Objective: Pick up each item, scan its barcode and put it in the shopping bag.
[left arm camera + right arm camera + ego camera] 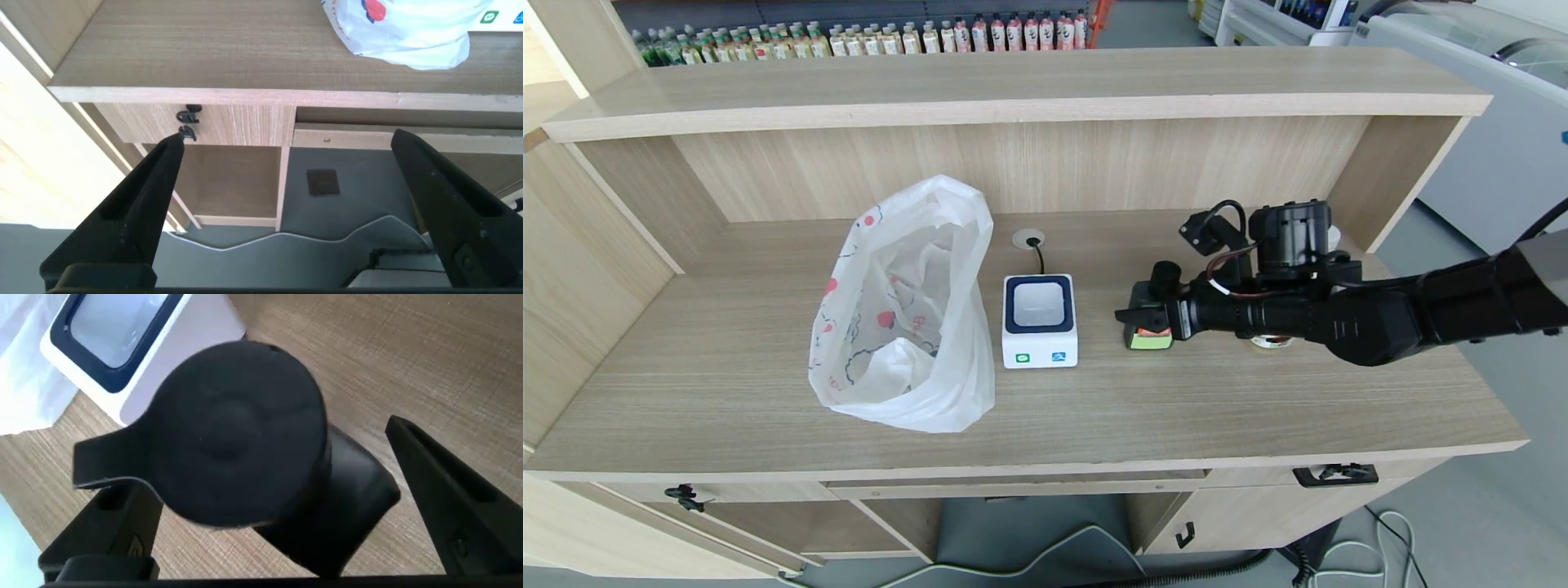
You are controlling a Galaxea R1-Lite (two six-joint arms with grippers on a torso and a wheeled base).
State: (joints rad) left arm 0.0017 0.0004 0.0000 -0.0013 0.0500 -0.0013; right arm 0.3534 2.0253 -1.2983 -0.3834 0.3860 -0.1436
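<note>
Counter (1258,408), wood: R gripper (270,465) spread astride black-capped bottle (1150,338), likely light, rigid, slick, so take body below cap (237,433); L gripper (286,139) spread too, below edge.

Counting on the counter (727,351): I'm seeing one shopping bag (907,327), one scanner (1039,318) and one cable port (1029,238). For items I'm getting one black-capped item (1150,339) with a green base and one round thing (1270,342) partly hiding under my right arm, so two. Three black latches (682,494) are showing on the cabinet front. The back shelf is carrying one row of bottles (866,39), too small to tally.
</note>
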